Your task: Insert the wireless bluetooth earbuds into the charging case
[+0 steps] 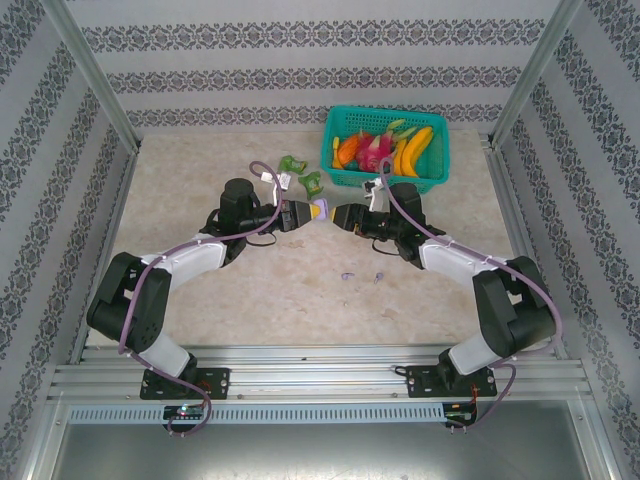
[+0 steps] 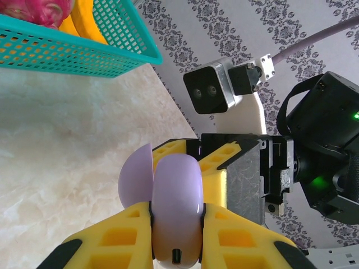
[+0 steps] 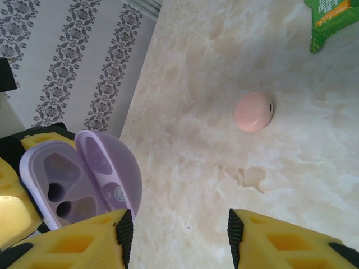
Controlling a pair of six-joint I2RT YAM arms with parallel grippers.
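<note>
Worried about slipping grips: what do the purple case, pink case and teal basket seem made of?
Purple case: likely hard plastic, glossy, with a bright highlight on its shell. Pink case: probably plastic, softer satin sheen. Teal basket: moulded plastic, judging by its regular grid holes.

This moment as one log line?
left gripper: shut on purple case, lid open | right gripper: open | pink case: on table

I see a pale purple case [image 3: 78, 179], a pink case [image 3: 253, 111], a teal basket [image 2: 73, 53], a beige marbled table [image 1: 300, 290], and white walls [image 1: 300, 40] with dark flower stripes.
</note>
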